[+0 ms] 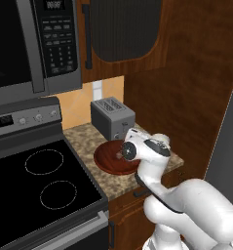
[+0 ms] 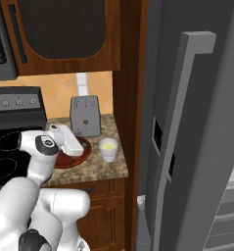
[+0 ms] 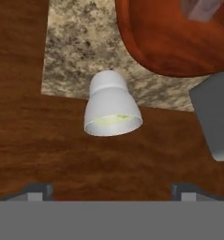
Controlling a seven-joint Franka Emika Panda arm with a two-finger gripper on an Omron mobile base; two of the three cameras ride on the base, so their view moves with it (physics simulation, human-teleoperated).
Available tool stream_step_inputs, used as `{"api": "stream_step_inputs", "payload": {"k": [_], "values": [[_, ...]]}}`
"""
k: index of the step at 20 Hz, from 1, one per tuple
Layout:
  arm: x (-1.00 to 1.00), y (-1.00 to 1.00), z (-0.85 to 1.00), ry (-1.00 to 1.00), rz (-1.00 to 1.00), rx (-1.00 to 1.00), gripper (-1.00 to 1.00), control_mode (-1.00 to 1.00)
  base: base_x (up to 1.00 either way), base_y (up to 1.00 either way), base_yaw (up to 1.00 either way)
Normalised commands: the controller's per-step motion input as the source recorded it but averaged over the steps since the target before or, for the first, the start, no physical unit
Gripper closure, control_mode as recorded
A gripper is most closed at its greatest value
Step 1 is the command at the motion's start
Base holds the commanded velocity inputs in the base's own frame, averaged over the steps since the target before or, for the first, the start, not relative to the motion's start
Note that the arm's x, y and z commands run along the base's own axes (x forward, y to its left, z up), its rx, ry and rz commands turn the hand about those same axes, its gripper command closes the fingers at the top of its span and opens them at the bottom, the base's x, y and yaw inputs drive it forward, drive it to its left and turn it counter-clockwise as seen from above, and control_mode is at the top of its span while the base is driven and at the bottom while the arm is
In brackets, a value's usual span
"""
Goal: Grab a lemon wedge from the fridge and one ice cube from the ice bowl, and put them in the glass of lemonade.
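Looking down the hand view, I see the glass of lemonade [image 3: 112, 105] standing on the speckled granite counter [image 3: 73, 47], with the ice bowl [image 3: 174, 42] at its 1 o'clock and the grey toaster [image 3: 216, 117] at its 3 o'clock; my gripper [image 3: 113, 193] has its jaws spread wide and holds nothing; a pale ice cube [image 3: 202, 9] lies in the bowl; from the right base view the fridge [image 2: 197, 122] stands at 3 o'clock of the glass, its door open; I cannot spot the lemon wedge.
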Motion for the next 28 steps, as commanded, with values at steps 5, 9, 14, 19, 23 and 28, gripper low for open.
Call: {"api": "stream_step_inputs", "payload": {"k": [5, 9, 14, 19, 23, 28], "values": [[-0.09, 0.53, 0.00, 0.00, -0.09, 0.46, -1.00, -1.00, 0.00, 0.00, 0.00], [0.00, 0.63, 0.00, -0.12, -0.20, 0.38, -1.00, -1.00, 0.00, 0.00, 0.00], [0.00, 0.49, 0.00, -0.18, -0.36, 0.35, -1.00, -1.00, 0.00, 0.00, 0.00], [-0.02, 0.35, -0.06, -0.19, -0.39, 0.20, -1.00, -1.00, 0.00, 0.00, 0.00], [-0.05, 0.08, 0.01, -0.20, -0.40, 0.18, -1.00, -1.00, 0.00, 0.00, 0.00], [-0.13, -0.18, 0.22, -0.18, -0.32, 0.48, -1.00, -1.00, 0.00, 0.00, 0.00]]}}
